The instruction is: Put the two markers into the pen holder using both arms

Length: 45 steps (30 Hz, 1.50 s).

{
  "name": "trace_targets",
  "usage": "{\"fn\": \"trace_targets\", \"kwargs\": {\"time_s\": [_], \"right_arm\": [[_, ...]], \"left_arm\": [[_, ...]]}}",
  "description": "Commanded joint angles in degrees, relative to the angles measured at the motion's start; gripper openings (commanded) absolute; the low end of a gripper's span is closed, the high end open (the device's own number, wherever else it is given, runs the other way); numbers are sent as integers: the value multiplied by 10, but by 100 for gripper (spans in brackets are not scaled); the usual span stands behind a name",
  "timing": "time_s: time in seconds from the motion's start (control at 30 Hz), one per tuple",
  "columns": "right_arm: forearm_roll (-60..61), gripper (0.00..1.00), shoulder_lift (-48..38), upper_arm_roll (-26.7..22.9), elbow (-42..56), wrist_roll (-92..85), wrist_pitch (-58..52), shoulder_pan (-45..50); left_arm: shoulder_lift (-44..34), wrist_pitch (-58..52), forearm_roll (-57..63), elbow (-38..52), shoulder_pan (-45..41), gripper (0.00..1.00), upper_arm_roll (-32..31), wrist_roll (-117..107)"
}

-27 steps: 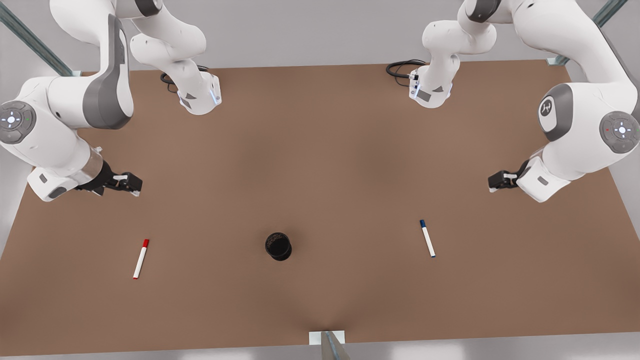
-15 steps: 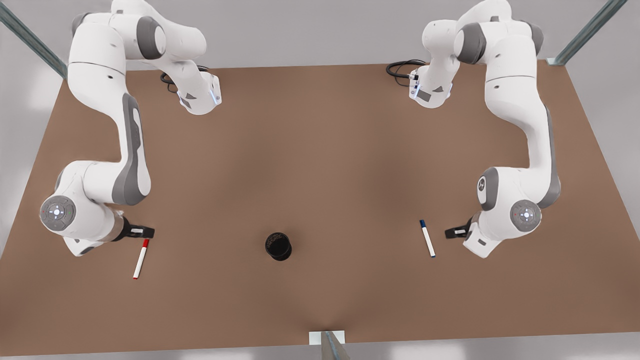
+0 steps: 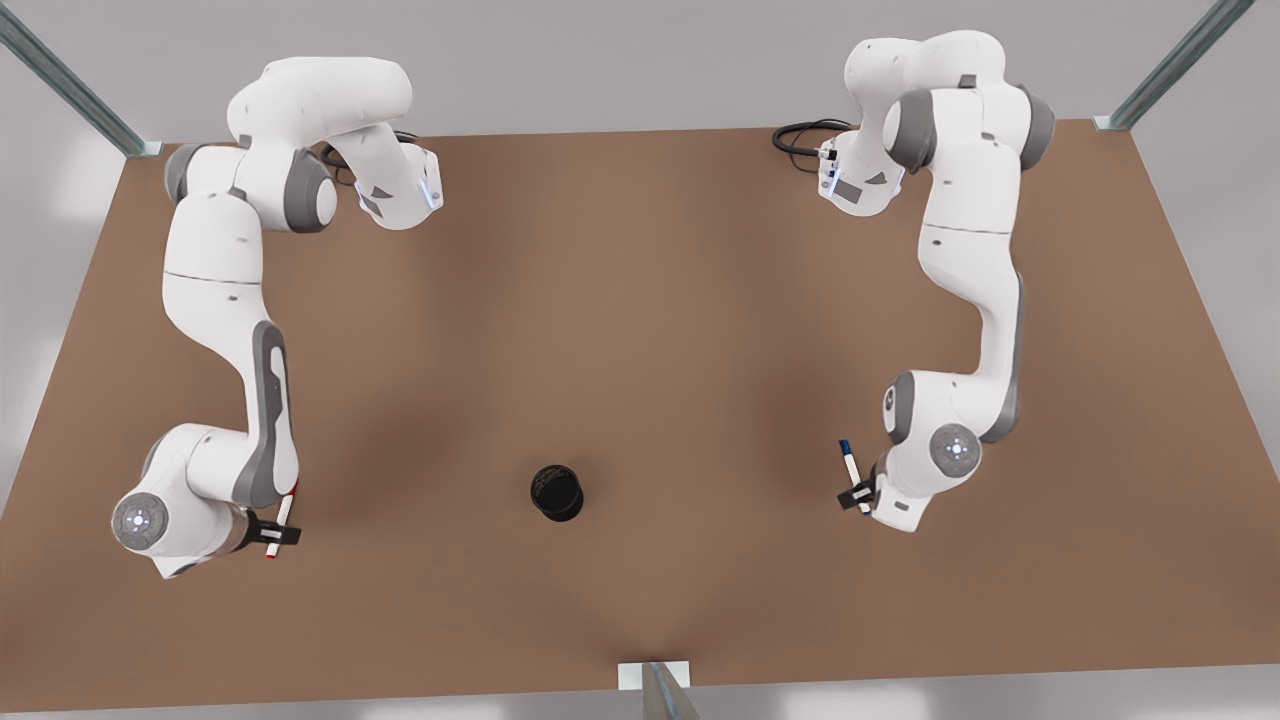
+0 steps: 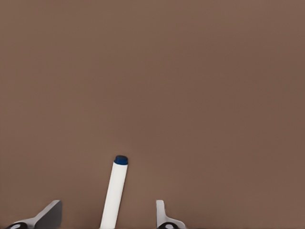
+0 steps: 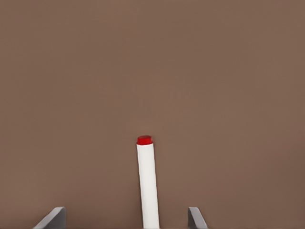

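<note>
Both arms have dropped; left pincer straddles blue marker wide apart; right pincer likewise astride red marker

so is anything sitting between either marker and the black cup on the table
Nothing visible. Bare brown table lies between the black cylindrical pen holder and both white-barrelled markers: the red-capped marker between the open right gripper, the blue-capped marker between the open left gripper.
</note>
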Motion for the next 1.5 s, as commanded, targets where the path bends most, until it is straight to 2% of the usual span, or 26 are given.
{"fn": "trace_targets", "kwargs": {"time_s": [0.0,0.03,0.07,0.1,0.17,0.23,0.27,0.5,0.6,0.73,0.87,0.93,1.0,1.2,1.33,1.37,1.43,1.47], "right_arm": [[6,93,7,0,0,-58,17,-5],[5,91,13,0,0,-64,18,-5],[6,91,18,1,1,-74,29,-11],[6,90,18,0,1,-75,29,-11],[6,87,18,0,0,-76,32,-12],[7,72,20,1,-1,-87,41,-11],[7,67,21,2,-1,-86,41,-11],[4,60,34,3,0,-87,41,-7],[5,49,34,3,0,-88,41,-7],[5,42,33,3,1,-89,40,-7],[5,35,32,3,2,-93,39,-8],[6,32,32,3,2,-93,39,-8],[6,28,32,3,2,-93,39,-8],[8,25,-23,6,5,-89,9,9],[18,25,-88,46,5,-72,13,14],[16,25,-106,76,5,-57,14,15],[14,25,-127,83,5,-33,29,49],[16,25,-131,83,3,-28,79,73]], "left_arm": [[1,17,2,-10,0,94,0,-78],[2,17,2,-17,0,90,0,-77],[2,17,2,-17,0,77,0,-66],[2,17,2,-18,0,69,0,-56],[3,15,2,-18,-1,59,0,-28],[3,15,2,-18,-1,53,0,-19],[4,14,2,-18,-1,51,0,-10],[9,11,2,-18,-6,50,0,84],[9,11,2,-18,-6,48,0,95],[12,11,2,-17,-5,44,0,96],[14,11,2,-16,-5,39,0,95],[14,8,2,-16,-6,33,0,94],[13,2,2,-14,-6,31,0,94],[13,1,2,-13,-6,22,0,94],[12,1,2,-13,-6,21,0,93],[11,-16,2,-4,-5,21,0,94],[2,-66,2,18,-4,21,0,95],[-2,-79,2,26,-4,21,0,95]]}}
